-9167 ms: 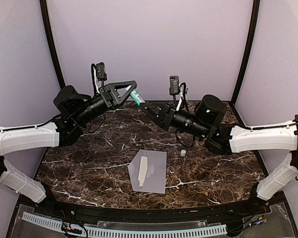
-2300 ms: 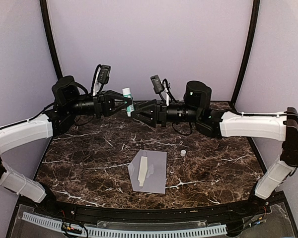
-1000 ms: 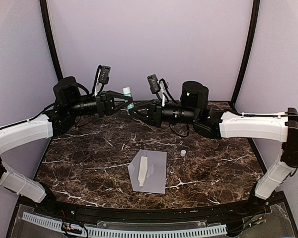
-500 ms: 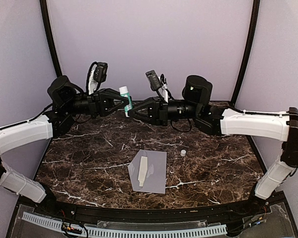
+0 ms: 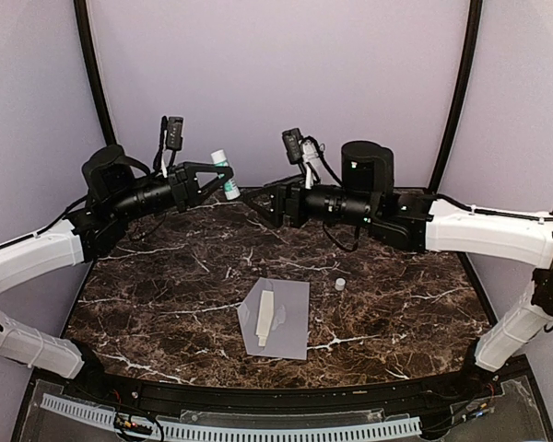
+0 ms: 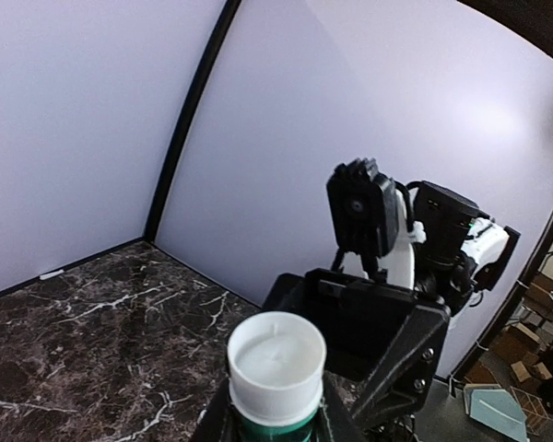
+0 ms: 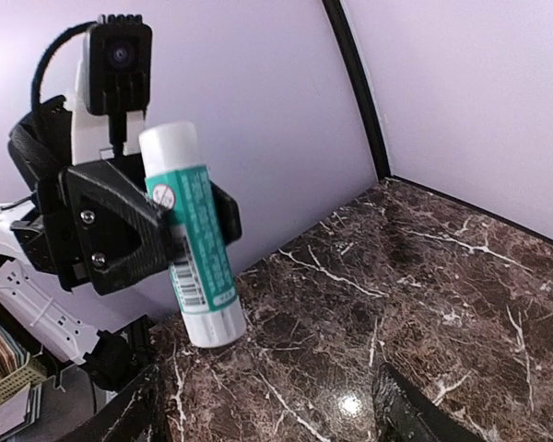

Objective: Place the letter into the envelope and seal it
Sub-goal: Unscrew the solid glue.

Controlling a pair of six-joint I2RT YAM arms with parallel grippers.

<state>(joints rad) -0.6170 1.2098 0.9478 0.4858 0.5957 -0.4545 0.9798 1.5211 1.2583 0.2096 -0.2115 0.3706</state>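
The pale grey-lavender envelope (image 5: 290, 322) lies flat near the middle of the table, its triangular flap open to the left. The letter (image 5: 265, 319), a narrow cream folded piece, lies along its left part; whether it sits inside I cannot tell. My left gripper (image 5: 227, 182) is raised over the table's far edge, shut on a green-and-white glue stick (image 5: 221, 166) that tilts up and left. In the right wrist view the glue stick (image 7: 192, 241) hangs in front. My right gripper (image 5: 261, 204) is open a short way to the right of the stick, holding nothing.
A small white cap (image 5: 339, 284) stands on the dark marble table (image 5: 147, 295) right of the envelope. Purple walls and black poles close in the back and sides. Both arms reach in over the far half of the table.
My right gripper has opened. My left gripper has carried the stick down and to the left. Envelope, letter and cap have not moved.
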